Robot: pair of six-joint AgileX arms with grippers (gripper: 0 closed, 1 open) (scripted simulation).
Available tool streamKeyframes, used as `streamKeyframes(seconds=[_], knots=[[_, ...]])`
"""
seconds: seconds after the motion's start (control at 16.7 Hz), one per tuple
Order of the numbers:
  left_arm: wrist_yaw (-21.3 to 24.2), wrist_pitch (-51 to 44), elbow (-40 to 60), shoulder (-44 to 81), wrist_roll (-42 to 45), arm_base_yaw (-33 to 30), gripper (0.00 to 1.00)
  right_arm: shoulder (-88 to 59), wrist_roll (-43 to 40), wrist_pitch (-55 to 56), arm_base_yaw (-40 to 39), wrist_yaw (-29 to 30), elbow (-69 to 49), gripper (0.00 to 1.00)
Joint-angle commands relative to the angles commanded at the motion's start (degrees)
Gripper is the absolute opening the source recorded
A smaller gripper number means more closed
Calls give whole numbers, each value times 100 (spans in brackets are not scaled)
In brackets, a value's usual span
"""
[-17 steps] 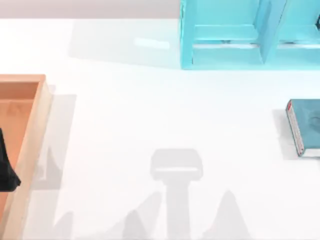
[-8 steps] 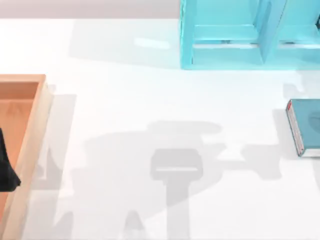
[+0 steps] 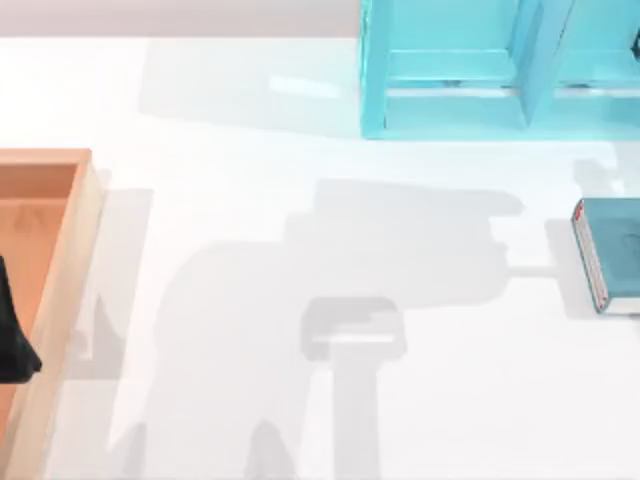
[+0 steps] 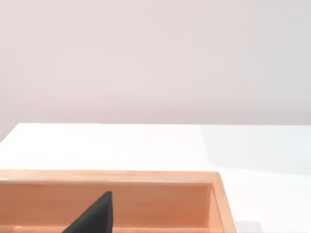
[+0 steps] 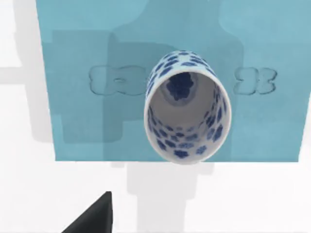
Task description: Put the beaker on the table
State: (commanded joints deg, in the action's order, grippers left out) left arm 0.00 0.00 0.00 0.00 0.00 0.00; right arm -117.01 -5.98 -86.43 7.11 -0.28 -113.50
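1. Beaker [image 5: 187, 108] stands upright on a teal book [image 5: 73, 58], seen from above in the right wrist view, open mouth up.
2. On the table [image 3: 300, 200] this book [image 3: 612, 250] lies at the right edge.
3. Right gripper hangs above the beaker; I cannot tell how far its fingers are open, and it seems to hold nothing.
4. Left gripper [image 3: 12, 335] is parked over the wooden tray [image 3: 70, 230].
5. Step in hand, I judge: the approach. Next comes lowering around the beaker and closing.
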Motion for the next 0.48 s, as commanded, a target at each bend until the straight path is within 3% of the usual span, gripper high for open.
streamKeyframes(seconds=[0.48], knots=[[0, 0, 0, 0, 0, 0, 100, -23, 17, 215, -19, -2, 213, 100]])
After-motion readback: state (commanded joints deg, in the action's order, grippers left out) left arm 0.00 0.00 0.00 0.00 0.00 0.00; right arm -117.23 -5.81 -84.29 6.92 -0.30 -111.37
